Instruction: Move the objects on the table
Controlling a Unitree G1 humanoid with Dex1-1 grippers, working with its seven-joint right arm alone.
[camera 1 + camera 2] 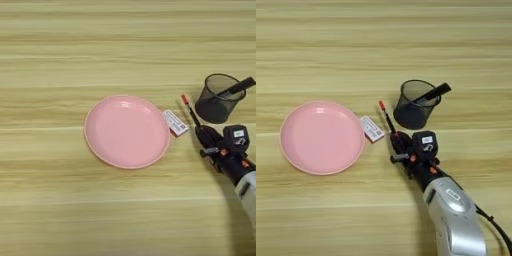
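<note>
The table (406, 45) carries everything but the pen. The silver arm (456, 215) comes in from the lower right. The pink plate (322, 137) lies left. The mesh cup (415, 105) stands upright behind the gripper (398, 142), a marker (433, 93) leaning inside. The black fingers pinch the pen (386, 116) at its lower end. The card (372, 128) lies touching the plate's right rim.

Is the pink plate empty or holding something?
Empty: the pink plate shows only bare pink inside. The card lies on the table beside its right rim.
</note>
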